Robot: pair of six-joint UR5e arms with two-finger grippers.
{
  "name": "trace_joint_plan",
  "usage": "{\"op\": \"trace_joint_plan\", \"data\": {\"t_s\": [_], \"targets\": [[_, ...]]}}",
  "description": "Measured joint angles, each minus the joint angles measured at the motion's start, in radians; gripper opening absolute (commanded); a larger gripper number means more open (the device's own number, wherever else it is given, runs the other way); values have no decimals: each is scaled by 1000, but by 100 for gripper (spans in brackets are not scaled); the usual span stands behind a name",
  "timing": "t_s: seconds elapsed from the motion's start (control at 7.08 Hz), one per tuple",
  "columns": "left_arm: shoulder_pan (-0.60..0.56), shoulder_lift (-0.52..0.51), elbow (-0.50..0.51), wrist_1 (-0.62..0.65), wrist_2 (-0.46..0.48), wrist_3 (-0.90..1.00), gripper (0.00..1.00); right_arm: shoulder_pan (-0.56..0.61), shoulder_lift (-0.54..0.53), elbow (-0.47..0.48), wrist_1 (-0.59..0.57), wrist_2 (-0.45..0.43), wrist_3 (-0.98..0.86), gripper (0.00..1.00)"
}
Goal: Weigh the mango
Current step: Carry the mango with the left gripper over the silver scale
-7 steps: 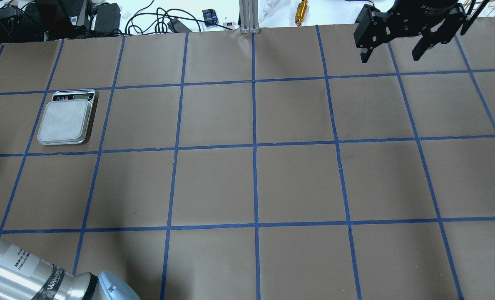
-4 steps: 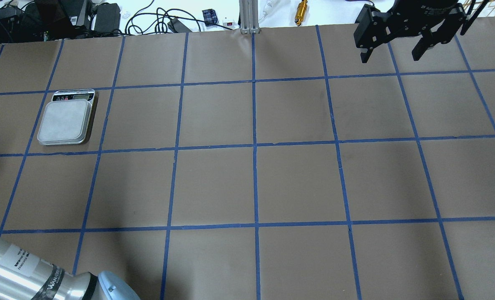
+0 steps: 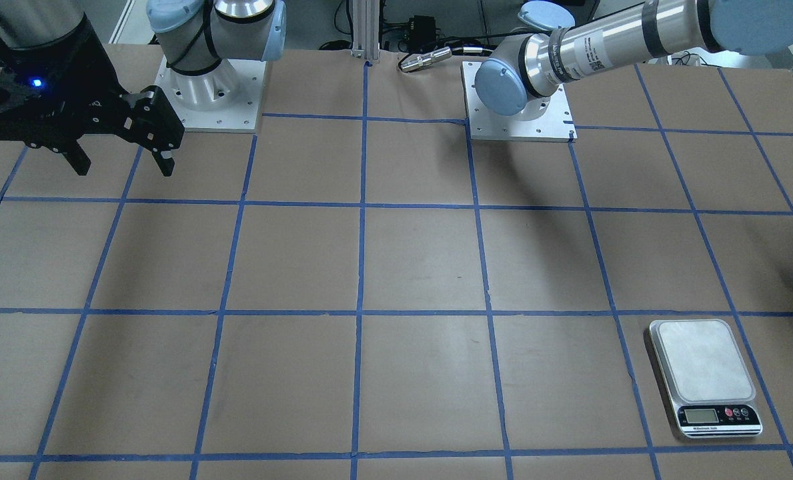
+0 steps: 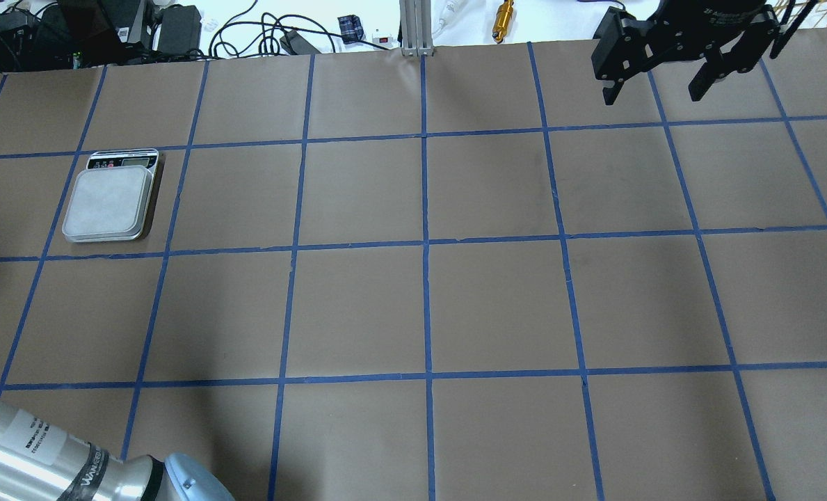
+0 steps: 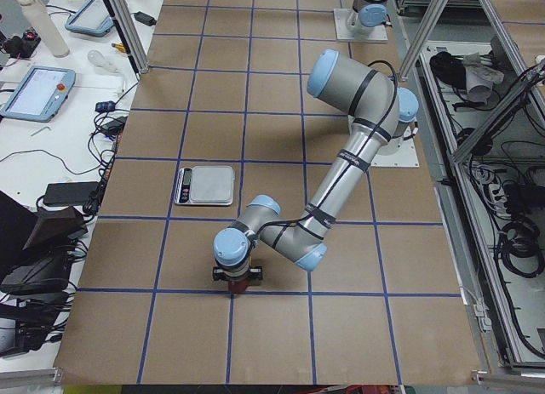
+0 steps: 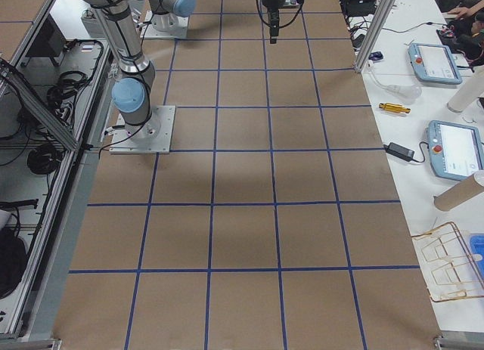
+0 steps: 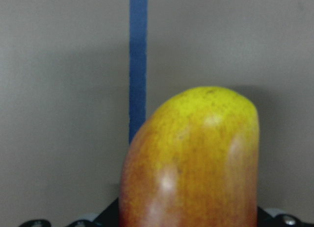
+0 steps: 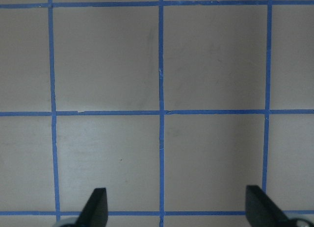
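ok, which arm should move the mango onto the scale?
Left: the left pincer is at the mango, near the scale; the right pincer hangs open at the opposite end.

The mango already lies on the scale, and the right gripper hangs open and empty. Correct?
No. The overhead view shows the scale bare; the mango is close under the left wrist camera, off the scale. The right gripper does hang open and empty.

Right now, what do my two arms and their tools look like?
The left arm and right arm are silver tubes with pale blue joint caps; the left carries a white label and black band. The right tool is black, with two tapering fingers and a blue light.
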State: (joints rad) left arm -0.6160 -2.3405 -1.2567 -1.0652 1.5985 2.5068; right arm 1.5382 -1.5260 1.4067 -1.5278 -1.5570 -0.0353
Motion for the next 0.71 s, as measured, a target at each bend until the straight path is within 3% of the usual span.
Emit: {"op": "trace_joint_plan", "data": {"t_s": [0.71], "targets": [[-198,125,-31,-57,-32,-191,0,0,0,0,0,1,0,100]]}}
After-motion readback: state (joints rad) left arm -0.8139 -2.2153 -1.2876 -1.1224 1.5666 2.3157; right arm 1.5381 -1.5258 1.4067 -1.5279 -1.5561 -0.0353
